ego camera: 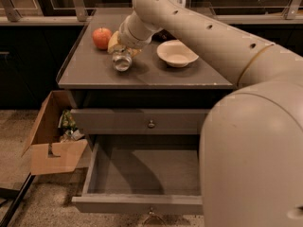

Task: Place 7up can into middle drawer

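The small silver aluminium 7up can [121, 61] is on the smooth grey worktop [156, 75], towards its left-hand side and about midway from back to front, with one round, shiny end turned to the camera. The gripper [124, 50] is directly over the can and close against it. The thick cream wrist covers much of it, but it has just closed on the can.

Just behind and to the left, near the worktop's back left corner, sits a round red apple [101, 38]. A shallow white bowl [176, 53] stands right of the can, apart from it.

Below the worktop's front edge, the upper grey drawer [132, 121] is closed and has a small round knob. Under it, the wide grey middle drawer [142, 174] is pulled out, showing a flat, bare bottom. The robot's bulky cream body [255, 155] hides the right part of both drawers. An open brown cardboard box [52, 148] stands on the floor to the left of the cabinet.
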`<state>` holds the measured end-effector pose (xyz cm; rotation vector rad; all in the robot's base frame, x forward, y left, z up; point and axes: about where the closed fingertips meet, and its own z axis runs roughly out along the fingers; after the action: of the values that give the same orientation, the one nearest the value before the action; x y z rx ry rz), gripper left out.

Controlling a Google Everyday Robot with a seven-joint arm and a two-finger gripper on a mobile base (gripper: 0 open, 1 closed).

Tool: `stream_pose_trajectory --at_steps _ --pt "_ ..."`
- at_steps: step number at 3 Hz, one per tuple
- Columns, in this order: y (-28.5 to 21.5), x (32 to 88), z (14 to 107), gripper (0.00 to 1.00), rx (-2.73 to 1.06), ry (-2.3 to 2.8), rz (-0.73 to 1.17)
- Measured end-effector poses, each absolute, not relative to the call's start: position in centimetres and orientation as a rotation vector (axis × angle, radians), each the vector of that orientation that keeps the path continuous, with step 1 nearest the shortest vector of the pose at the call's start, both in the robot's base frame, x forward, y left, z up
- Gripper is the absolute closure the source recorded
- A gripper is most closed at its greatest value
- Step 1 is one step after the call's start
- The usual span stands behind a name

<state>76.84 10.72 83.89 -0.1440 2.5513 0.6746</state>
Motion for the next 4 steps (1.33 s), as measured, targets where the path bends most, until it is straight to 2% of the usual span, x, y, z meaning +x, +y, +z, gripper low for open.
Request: stream_pose_trajectory --at_steps 2,4 --pt "6.6 73.3 85.3 1.00 -0.329 2.423 0.902" --pt "2.9 66.7 85.7 1.00 -0.526 2.245 1.213"
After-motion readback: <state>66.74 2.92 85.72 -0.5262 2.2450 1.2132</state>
